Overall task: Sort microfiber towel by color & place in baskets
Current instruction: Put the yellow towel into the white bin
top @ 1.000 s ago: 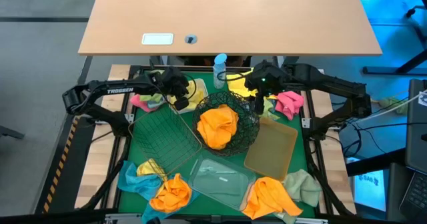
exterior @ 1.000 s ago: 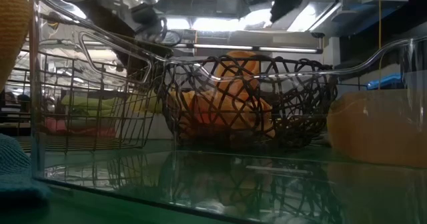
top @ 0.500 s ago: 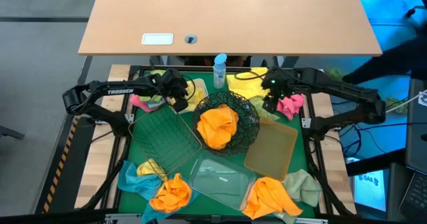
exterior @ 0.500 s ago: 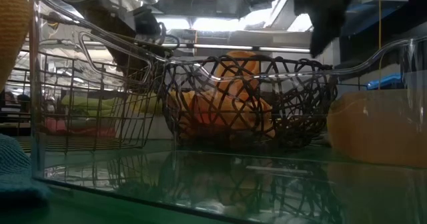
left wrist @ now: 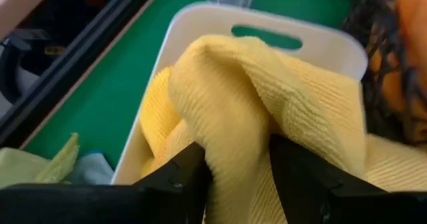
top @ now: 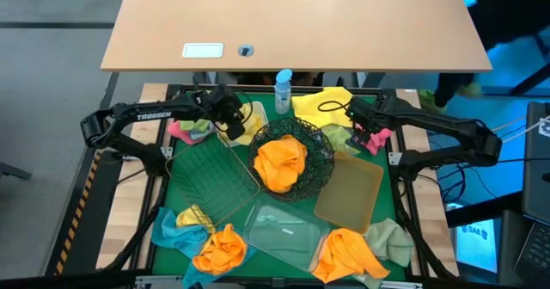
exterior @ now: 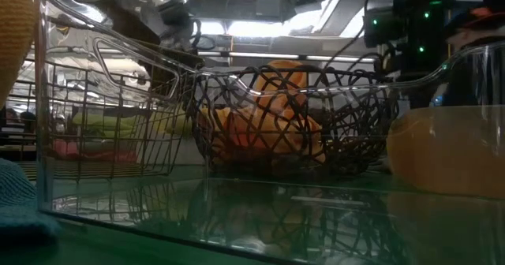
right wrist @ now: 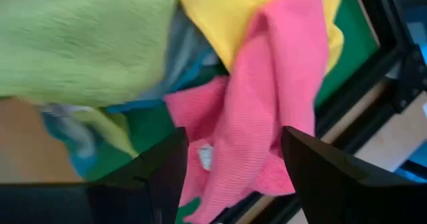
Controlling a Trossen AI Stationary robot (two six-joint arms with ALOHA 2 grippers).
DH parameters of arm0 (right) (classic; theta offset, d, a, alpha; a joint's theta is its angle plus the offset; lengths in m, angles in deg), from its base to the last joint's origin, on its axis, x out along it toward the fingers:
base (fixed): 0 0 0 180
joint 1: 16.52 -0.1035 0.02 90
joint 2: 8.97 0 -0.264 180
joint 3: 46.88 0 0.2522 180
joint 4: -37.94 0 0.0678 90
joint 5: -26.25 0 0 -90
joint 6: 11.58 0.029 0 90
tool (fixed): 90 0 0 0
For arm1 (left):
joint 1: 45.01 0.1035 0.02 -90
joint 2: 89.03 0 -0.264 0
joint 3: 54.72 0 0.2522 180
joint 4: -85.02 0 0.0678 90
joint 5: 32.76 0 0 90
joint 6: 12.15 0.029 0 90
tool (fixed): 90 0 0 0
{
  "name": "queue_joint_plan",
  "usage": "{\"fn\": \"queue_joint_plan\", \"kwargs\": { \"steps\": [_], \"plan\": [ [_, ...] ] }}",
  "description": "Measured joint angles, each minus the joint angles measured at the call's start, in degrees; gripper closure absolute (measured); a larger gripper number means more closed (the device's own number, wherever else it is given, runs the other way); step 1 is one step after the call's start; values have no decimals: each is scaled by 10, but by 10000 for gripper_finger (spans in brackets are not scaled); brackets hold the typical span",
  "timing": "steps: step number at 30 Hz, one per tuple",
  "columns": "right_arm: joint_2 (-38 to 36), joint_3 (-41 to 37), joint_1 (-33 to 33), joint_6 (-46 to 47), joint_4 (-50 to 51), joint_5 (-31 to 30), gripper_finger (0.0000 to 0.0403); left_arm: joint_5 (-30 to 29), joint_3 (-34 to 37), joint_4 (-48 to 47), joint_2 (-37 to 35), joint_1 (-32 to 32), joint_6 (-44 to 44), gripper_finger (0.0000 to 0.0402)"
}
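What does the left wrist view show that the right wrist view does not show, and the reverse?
Only the left wrist view shows the small white tub with a yellow towel in it, between the left gripper fingers, and the edge of the black wire bowl. Only the right wrist view shows a pink towel ahead of the open right gripper and a pale green towel. Both show the green mat and yellow cloth.
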Motion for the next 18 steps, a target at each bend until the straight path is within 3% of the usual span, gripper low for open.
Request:
{"fn": "queue_joint_plan", "kwargs": {
  "steps": [8,18],
  "plan": [
    [0,-42,7,30,0,-41,164,0,-43,-42,0,-11,0,256],
    [8,-65,7,42,-28,-27,164,0,-82,-88,0,-28,3,256]
  ]
}}
